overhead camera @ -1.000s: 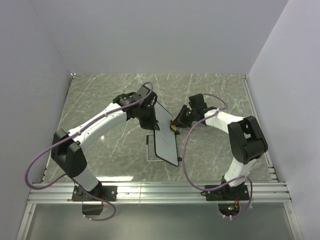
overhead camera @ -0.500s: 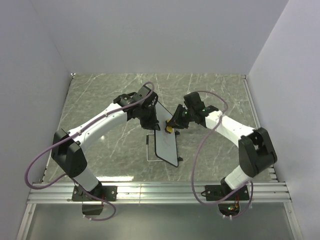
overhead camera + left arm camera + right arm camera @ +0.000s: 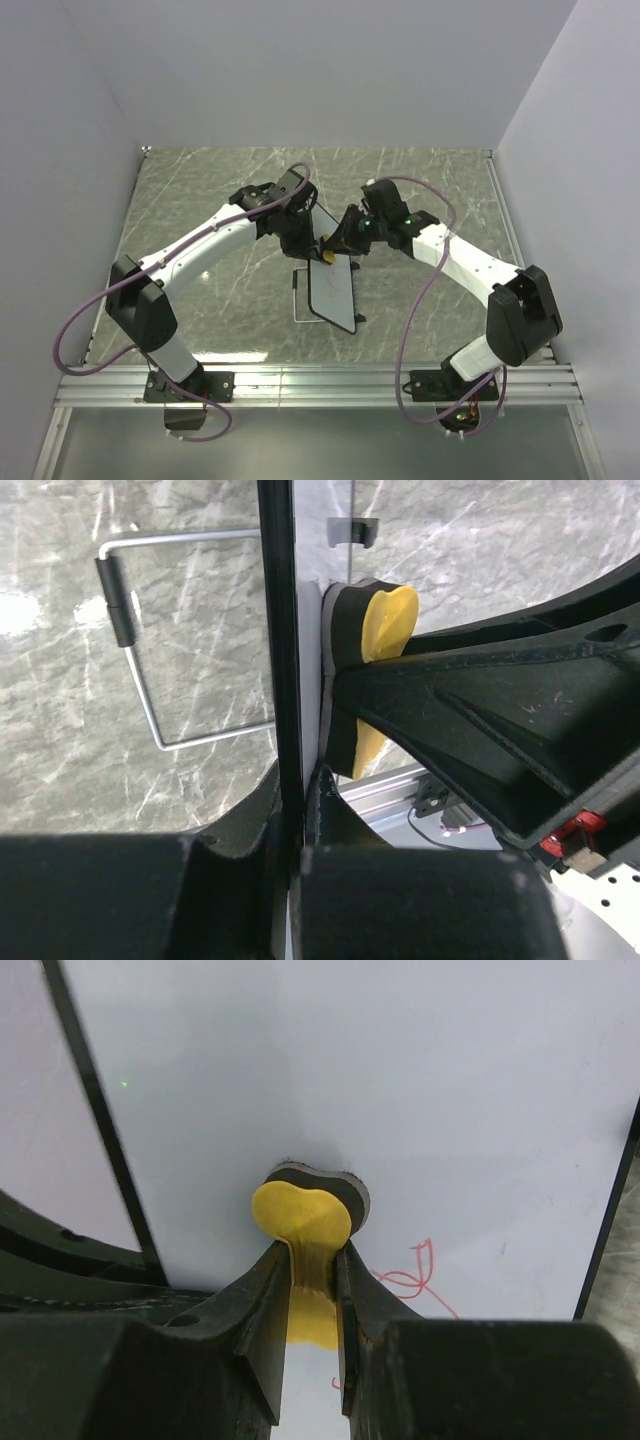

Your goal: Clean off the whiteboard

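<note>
The whiteboard [image 3: 335, 295] stands propped up on the marble table, tilted. My left gripper [image 3: 306, 245] is shut on its upper edge. In the left wrist view the board's black frame [image 3: 283, 630] shows edge-on, running down between my clamped left gripper [image 3: 298, 792]. My right gripper [image 3: 334, 250] is shut on the yellow bone-shaped eraser [image 3: 328, 257]. The eraser [image 3: 303, 1215] is pinched at its waist and its dark felt side is pressed on the white face [image 3: 400, 1070]. A red scribble [image 3: 417, 1270] lies just right of the right gripper [image 3: 313, 1260].
A wire stand [image 3: 140, 680] sticks out behind the board on the left. An aluminium rail [image 3: 320, 380] runs along the near edge with both arm bases on it. Grey walls close in the table on three sides.
The right arm has swung left and carried the eraser from the board's right edge onto its upper face. The left gripper and the board have stayed still.
</note>
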Tool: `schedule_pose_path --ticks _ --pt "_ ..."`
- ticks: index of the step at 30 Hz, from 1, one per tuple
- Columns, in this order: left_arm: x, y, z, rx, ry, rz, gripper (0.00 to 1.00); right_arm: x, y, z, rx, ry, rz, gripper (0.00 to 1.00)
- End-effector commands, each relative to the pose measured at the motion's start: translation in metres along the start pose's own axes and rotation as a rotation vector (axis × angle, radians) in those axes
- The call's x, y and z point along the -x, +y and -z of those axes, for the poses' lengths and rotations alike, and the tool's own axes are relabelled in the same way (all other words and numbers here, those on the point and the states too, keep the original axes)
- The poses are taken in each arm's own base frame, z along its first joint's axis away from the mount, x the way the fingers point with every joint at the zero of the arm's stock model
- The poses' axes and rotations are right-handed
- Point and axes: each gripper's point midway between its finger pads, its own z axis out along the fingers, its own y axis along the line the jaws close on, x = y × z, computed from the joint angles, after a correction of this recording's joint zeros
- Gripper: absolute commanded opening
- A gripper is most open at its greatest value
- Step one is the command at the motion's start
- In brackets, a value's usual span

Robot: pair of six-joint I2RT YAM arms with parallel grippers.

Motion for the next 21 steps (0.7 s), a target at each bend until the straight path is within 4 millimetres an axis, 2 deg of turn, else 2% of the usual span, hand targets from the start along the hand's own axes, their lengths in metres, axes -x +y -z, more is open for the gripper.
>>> schedule_pose_path --ticks 1,4,6,7,11,14,16,17,21 --pt "-0.021 0.034 -0.04 0.163 0.074 -0.135 0.0 -0.038 -0.038 -0.023 -0.094 0.108 -0.04 0.0" --pt "-0.02 0.033 -0.038 0.165 0.072 -0.14 0.0 -0.063 -0.094 -0.032 -0.253 0.164 -0.089 0.0" --pt "-0.019 0.033 -0.037 0.168 0.069 -0.139 0.0 -0.069 -0.112 -0.033 -0.297 0.169 -0.091 0.0" --pt "-0.019 0.033 -0.036 0.169 0.068 -0.144 0.0 -0.076 -0.128 -0.034 -0.337 0.17 -0.101 0.0" --pt "-0.021 0.037 -0.036 0.181 0.071 -0.145 0.0 -0.092 -0.16 -0.034 -0.4 0.193 -0.161 0.0" --pt "-0.022 0.038 -0.034 0.183 0.074 -0.146 0.0 -0.095 -0.161 -0.034 -0.397 0.192 -0.168 0.0" --pt "-0.023 0.039 -0.035 0.184 0.075 -0.148 0.0 -0.089 -0.149 -0.029 -0.361 0.169 -0.167 0.0" --pt "-0.023 0.039 -0.035 0.184 0.075 -0.148 0.0 -0.088 -0.141 -0.027 -0.339 0.165 -0.165 0.0" --pt "-0.024 0.04 -0.038 0.18 0.082 -0.149 0.0 -0.067 -0.088 -0.006 -0.202 0.088 -0.141 0.0"
